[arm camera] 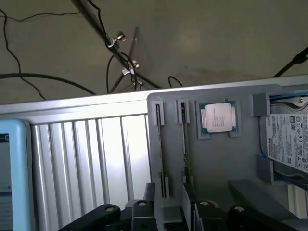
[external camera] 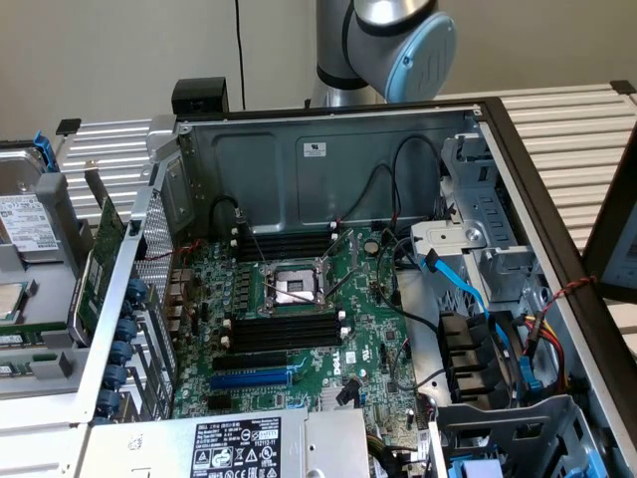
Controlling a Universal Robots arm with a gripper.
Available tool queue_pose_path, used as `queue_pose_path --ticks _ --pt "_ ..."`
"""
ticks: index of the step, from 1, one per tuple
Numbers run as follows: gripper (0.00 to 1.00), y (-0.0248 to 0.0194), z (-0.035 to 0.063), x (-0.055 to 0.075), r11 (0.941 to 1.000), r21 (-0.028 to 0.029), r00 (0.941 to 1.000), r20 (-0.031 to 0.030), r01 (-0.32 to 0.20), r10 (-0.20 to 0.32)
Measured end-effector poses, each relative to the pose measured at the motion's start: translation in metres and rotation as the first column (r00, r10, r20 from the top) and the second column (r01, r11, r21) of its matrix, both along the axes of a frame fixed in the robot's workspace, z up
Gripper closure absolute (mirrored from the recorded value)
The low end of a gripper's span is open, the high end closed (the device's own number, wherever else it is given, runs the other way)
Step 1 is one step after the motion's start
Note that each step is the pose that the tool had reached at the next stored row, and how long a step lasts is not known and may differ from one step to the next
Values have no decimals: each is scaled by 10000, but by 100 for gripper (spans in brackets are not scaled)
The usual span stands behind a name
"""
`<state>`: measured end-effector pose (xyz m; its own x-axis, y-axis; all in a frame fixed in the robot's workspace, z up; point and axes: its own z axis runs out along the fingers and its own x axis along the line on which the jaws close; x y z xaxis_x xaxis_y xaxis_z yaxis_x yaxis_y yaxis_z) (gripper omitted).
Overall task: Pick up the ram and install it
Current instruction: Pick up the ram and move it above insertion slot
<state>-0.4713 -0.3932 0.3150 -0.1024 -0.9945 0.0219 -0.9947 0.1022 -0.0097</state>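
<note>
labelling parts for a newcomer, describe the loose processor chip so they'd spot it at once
Start at the grey holder tray beside the computer case. The processor chip lies flat in a square recess, between two narrow slots and the hard drive. It alone is square with a bare silver lid.

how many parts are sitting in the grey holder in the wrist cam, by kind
processor: 1
hard drive: 1
sticks standing on edge in slots: 2, the ram and a darker stick
total: 4
</note>
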Motion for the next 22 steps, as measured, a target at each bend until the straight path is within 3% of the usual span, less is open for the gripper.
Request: queue_pose_path --ticks 12,22 --pt "64 0 -214 -13 9984 0 9984 17 -562 562" --pt "64 -2 -397 -12 9982 0 9982 17 -602 602"
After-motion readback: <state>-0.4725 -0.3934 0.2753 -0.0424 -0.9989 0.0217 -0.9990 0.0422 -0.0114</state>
